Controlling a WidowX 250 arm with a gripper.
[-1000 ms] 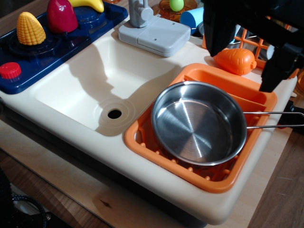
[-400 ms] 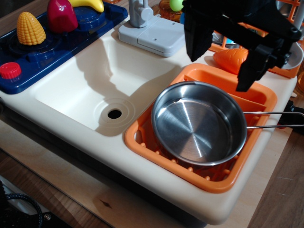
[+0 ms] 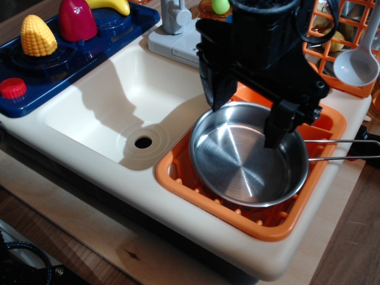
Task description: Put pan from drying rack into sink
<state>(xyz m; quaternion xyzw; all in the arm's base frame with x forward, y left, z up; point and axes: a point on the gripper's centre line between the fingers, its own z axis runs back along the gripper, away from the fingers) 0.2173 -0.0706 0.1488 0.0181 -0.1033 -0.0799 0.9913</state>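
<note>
The black gripper (image 3: 244, 119) hangs with its jaws spread wide and holding nothing: one finger (image 3: 212, 89) stands over the pan's far-left rim, the other finger (image 3: 279, 126) reaches down over the inside of the pan near its right rim; whether either tip touches the steel cannot be told. The pan (image 3: 248, 155), round, shallow and shiny, lies flat in the orange drying rack (image 3: 249, 222) at the table's right front, spanning nearly the rack's full width, its long wire handle (image 3: 347, 149) sticking out past the rack's right side toward the right edge. The cream-white sink (image 3: 119, 101) sits just left of the rack, its dark drain hole (image 3: 143, 142) near the rack's left wall and the grey faucet block (image 3: 173, 29) at the far edge, partly behind the arm. At the far-left corner the dark blue toy stove (image 3: 53, 65) carries a yellow corn cob (image 3: 37, 35), a dark red fruit (image 3: 76, 19), a banana (image 3: 113, 5) and a red knob (image 3: 12, 88). At the far-right corner an upright orange grid panel (image 3: 332, 53) stands with a grey ladle (image 3: 358, 65) against it. Compared with a second ago, the gripper has moved from the far-right corner leftward and forward to above the pan, now hiding the orange toy vegetable behind the rack; the pan has not shifted.
</note>
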